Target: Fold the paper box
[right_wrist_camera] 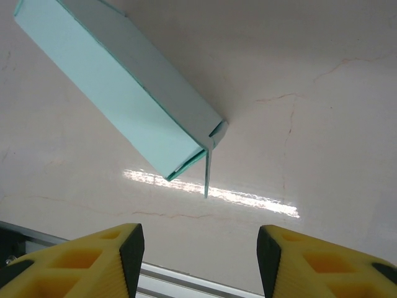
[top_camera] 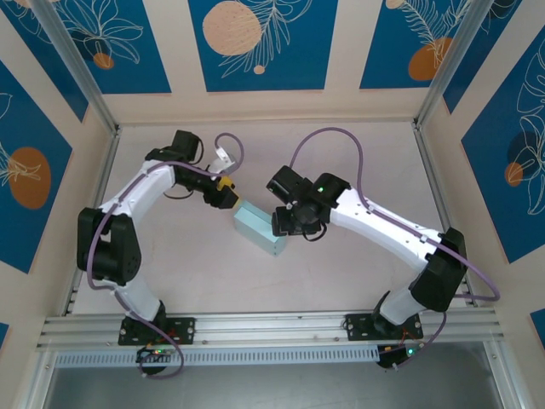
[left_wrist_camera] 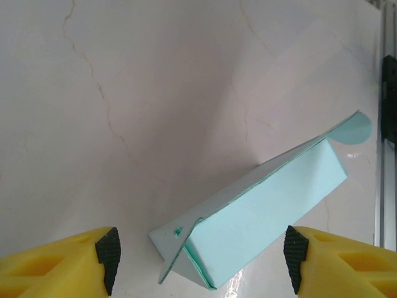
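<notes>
Pale marbled worktop carries the pale light-blue paper box approx. mid-worktop, folded into a long rectangular shape w/ end flaps sticking out. L gripper at its far end, jaws apart, box end between pads w/o touching. R gripper at the near end, jaws also apart, holding nothing.

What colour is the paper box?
The paper box is plain pale blue, clearest in the left wrist view.
</notes>
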Controlling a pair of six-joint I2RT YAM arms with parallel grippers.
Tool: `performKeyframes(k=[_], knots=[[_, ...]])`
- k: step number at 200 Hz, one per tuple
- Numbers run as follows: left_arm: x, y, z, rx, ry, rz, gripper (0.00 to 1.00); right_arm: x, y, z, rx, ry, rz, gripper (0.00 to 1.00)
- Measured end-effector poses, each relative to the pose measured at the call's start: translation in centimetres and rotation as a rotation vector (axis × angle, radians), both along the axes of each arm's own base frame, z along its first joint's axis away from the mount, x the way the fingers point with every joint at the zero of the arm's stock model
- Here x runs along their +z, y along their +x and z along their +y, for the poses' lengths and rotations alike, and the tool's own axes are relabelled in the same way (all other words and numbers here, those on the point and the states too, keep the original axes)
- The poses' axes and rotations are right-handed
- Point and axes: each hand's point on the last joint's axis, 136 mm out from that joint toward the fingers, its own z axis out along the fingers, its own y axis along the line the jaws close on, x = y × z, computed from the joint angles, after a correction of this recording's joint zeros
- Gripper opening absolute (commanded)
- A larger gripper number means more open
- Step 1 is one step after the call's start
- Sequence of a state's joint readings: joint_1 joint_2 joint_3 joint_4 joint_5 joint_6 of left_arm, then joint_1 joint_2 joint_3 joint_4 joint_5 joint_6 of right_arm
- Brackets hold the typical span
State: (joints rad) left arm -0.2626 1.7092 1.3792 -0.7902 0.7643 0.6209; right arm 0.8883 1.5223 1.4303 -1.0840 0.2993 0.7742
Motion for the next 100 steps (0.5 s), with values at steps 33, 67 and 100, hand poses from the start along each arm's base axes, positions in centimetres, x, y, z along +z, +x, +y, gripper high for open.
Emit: performKeyframes(k=[33,67,100], knots=[[-1.3,-0.1,-0.1,-0.004,0.069,0.014,0.71,-0.7,0.4,0.1,-0.010,-0.017,0.009,0.50],[-1.6,0.0,-0.3,-0.008,0.104,0.007,0.68,-1.2,0.9,0.4,-0.015,-0.017,0.006,0.48],[-2.0,-0.2,-0.7,-0.017,0.131,0.003,0.60,-1.6,1.4,0.7,-0.022,-0.020,0.009,0.43]])
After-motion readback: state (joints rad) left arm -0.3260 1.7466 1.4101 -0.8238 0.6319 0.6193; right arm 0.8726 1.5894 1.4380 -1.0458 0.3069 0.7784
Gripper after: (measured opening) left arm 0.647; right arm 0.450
